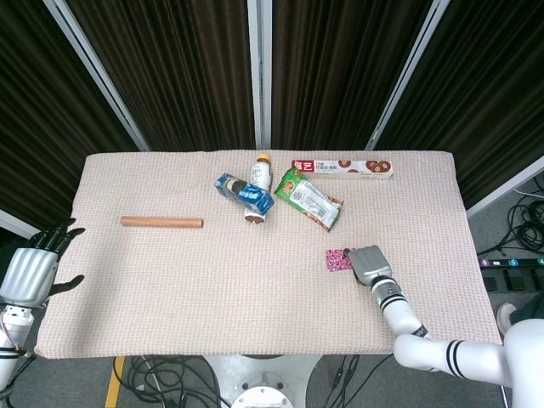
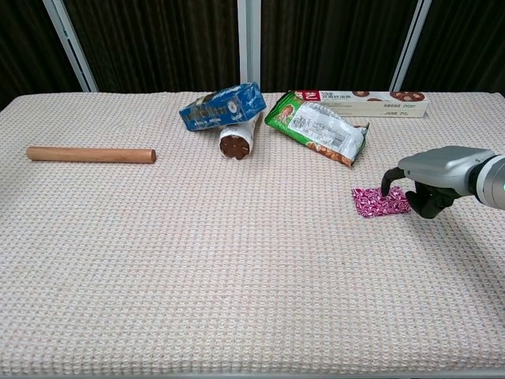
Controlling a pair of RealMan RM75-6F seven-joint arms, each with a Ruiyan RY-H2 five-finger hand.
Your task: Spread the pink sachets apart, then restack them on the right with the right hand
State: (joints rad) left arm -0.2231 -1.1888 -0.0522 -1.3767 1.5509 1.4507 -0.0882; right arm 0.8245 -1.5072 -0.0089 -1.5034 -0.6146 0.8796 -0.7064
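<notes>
Left hand (image 1: 30, 272) hangs off the bench's left edge, fingers apart, holding nothing. Brown wooden rod (image 2: 91, 155) lies far left on the beige woven bench cover (image 2: 197, 276). Blue carton (image 2: 222, 106), yellow-capped bottle (image 2: 237, 140), green snack packet (image 2: 317, 130) and long white biscuit box (image 2: 363, 103) sit along the back. Pink patterned sachets (image 2: 380, 202) lie flat at right-centre, looking like one pile. Right hand (image 2: 430, 185) arches over their right end, one fingertip (image 2: 386, 189) down on or just above the top, nothing gripped. Risk: a press that is too firm would likely drag the whole pile together instead of fanning it; the textured cover could snag edges; a shallow touch may slip off.
</notes>
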